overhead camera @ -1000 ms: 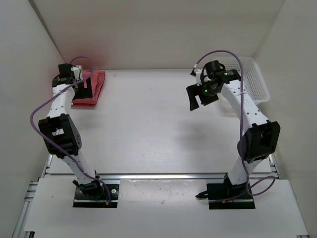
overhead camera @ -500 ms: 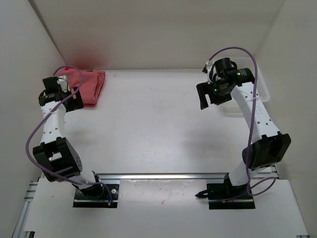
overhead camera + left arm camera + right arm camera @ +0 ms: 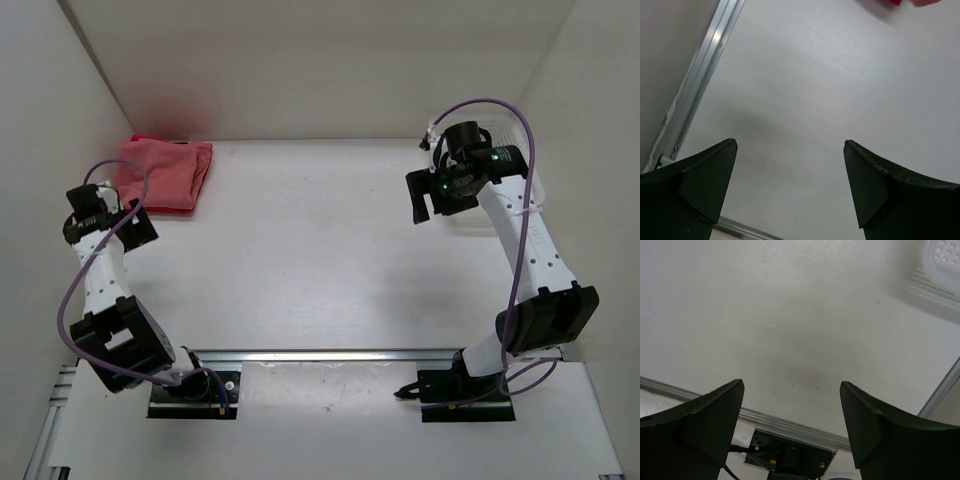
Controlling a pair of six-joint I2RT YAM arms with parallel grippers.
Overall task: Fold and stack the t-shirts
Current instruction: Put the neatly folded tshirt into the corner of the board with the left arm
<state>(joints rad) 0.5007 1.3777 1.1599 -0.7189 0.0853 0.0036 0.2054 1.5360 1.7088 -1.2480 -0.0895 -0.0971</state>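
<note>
A folded stack of t-shirts (image 3: 165, 175) lies at the back left corner of the table, a salmon pink one on top and a red edge showing along its right side. My left gripper (image 3: 133, 227) hangs open and empty in front of the stack, near the left wall. In the left wrist view the gripper (image 3: 790, 145) has only bare table between its fingers, and slivers of the t-shirts (image 3: 895, 2) show at the top edge. My right gripper (image 3: 428, 198) is open and empty above the table at the back right; in the right wrist view the gripper (image 3: 791, 385) frames bare table.
A white mesh basket (image 3: 942, 255) stands at the back right, mostly hidden behind my right arm in the top view. White walls close in the left, back and right. An aluminium rail (image 3: 330, 355) runs along the near edge by the arm bases.
My left arm has drawn back from over the shirt stack toward the near left, leaving the stack uncovered. My right arm has swung to the right, toward the basket.
</note>
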